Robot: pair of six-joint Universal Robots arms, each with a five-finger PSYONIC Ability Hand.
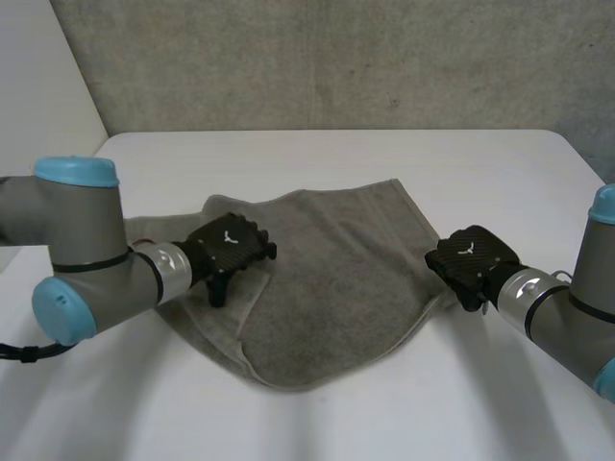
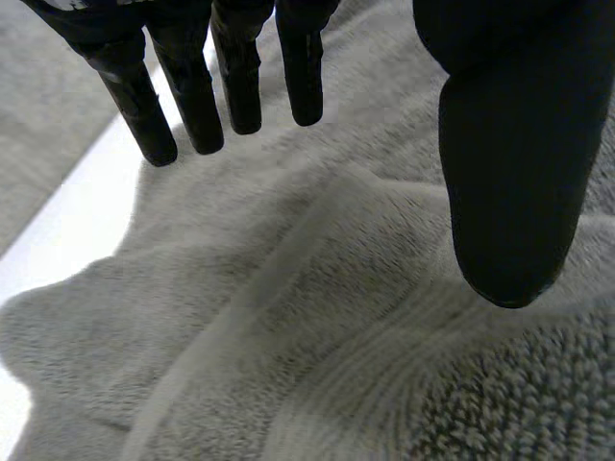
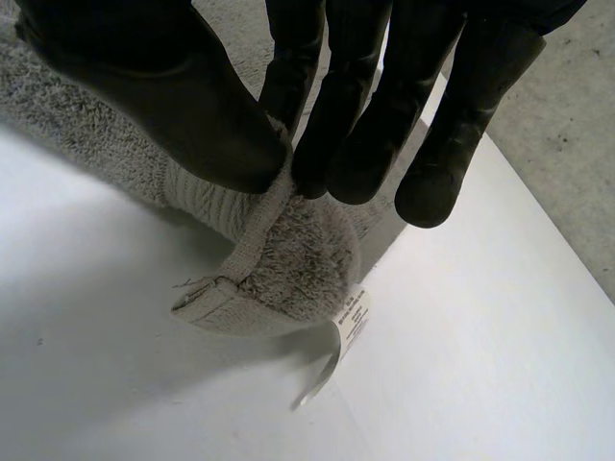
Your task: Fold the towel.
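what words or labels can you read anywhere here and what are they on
Tag at the towel corner pinched by the right hand: lines of dark print, too small to read.
Small white mark on the back of the left hand: a logo shape, no letters to read.
No other text.

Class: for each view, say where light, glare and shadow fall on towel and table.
Head view: towel evenly lit, no glare. Left wrist view: table strip beside the towel glares white. Right wrist view: the corner pinched by the right hand shades the table beneath.
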